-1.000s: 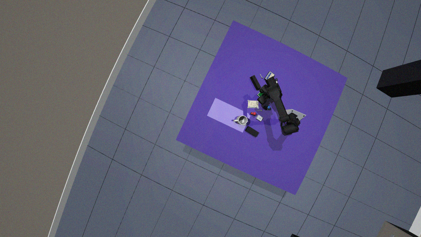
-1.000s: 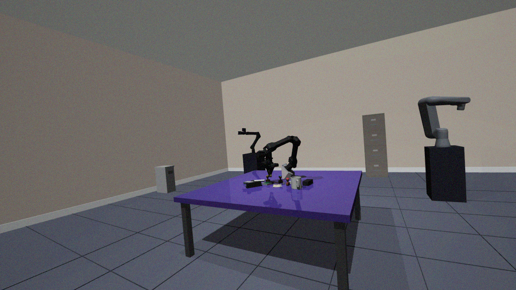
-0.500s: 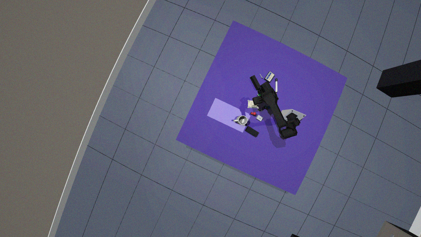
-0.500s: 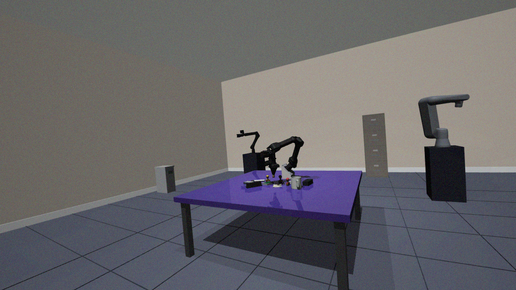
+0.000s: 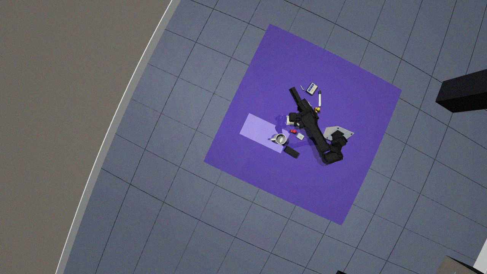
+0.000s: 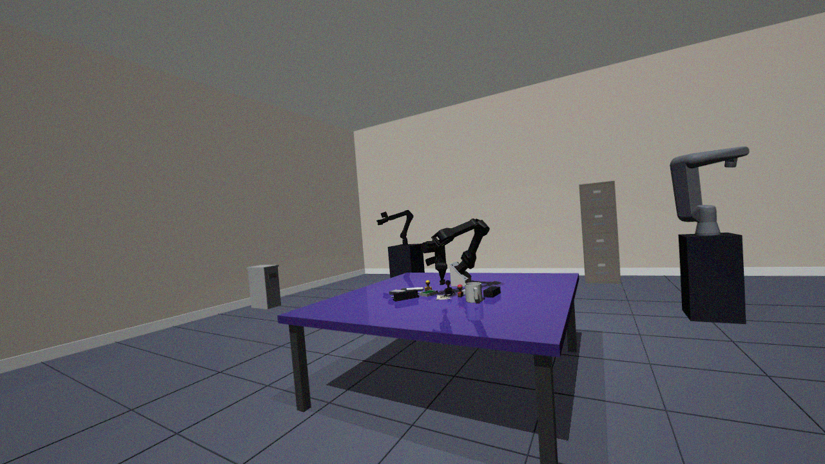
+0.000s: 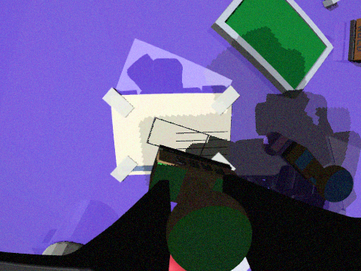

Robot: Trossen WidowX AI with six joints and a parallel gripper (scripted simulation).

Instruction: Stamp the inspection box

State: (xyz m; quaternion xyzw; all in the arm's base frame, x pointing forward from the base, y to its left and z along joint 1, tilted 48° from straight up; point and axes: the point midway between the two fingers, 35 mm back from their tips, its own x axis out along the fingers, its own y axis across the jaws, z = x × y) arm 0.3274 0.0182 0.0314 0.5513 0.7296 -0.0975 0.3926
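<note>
My gripper is shut on a green-knobbed stamp, whose lettering is too dark to read. The stamp is above the cream card and hides part of its lower edge in the wrist view. The inspection box shows as a thin tilted outline just beyond the stamp's base; no print shows in its visible part. Shadow covers its right end. The green ink pad lies to the upper right of the card in the wrist view; the arm hides it in the top view.
A blue-knobbed stamp stands right of the card. A red stamp, a white block and a grey mug are nearby. Black blocks, a yellow-knobbed stamp and a marker lie around.
</note>
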